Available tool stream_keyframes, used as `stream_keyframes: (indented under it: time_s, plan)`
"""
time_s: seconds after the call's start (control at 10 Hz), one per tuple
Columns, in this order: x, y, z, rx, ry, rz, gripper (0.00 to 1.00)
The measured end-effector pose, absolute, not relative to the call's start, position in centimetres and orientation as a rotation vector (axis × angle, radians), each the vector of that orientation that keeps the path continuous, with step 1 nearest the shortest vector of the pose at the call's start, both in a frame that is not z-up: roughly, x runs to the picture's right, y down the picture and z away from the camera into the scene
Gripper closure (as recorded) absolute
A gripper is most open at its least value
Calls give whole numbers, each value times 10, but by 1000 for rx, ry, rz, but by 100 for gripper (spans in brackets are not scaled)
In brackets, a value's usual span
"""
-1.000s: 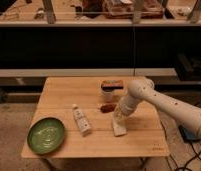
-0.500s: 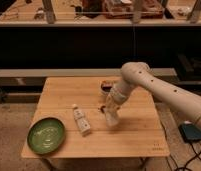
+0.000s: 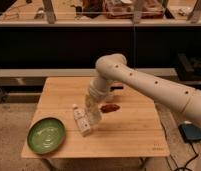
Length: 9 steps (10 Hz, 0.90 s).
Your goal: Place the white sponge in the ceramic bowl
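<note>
The green ceramic bowl (image 3: 46,135) sits on the front left corner of the wooden table (image 3: 131,135). My gripper (image 3: 93,114) hangs from the white arm above the table's middle, right of the bowl. It is shut on the white sponge (image 3: 94,118), which shows as a pale block below the fingers, lifted off the table. The sponge hangs just right of a white labelled tube (image 3: 82,123) and partly overlaps it in this view.
A small red-brown object (image 3: 110,107) lies right of the gripper. A dark object (image 3: 117,87) sits behind the arm near the table's back. Dark shelving and a railing run behind the table. A dark device (image 3: 190,132) lies on the floor at right.
The gripper has lifted the white sponge from the table's right-middle and carried it left, toward the tube and the bowl. The bowl and tube have not moved.
</note>
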<state>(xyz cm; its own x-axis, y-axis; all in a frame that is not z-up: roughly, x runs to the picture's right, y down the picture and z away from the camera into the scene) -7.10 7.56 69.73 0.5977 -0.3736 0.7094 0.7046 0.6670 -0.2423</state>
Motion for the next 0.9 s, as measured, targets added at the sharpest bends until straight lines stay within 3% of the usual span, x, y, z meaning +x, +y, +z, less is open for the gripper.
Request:
stream_keyframes:
  time_s: [0.6, 0.9]
  plan:
    - [-175, 122, 704, -488, -764, -842, 97]
    - [-229, 172, 710, -447, -822, -912, 96]
